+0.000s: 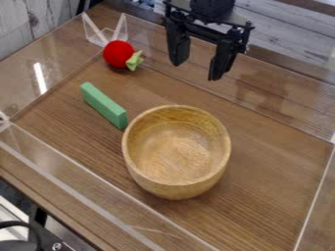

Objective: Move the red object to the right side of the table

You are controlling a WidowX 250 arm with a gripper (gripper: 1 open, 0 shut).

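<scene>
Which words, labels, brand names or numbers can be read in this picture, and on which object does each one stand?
None: no readable text appears anywhere.
The red object, green block and wooden bowl are plain.
The black hand shows no legible marking.
The table and its clear walls carry no sign.

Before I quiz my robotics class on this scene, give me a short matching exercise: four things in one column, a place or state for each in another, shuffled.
Things:
1. red object
2. green block
3. wooden bowl
4. claw

Descriptions:
A. open, pointing down, holding nothing
B. front centre, empty
C. back left, near the acrylic wall
D. lying flat, left of the bowl

Pairs: 1-C, 2-D, 3-B, 4-A
</scene>
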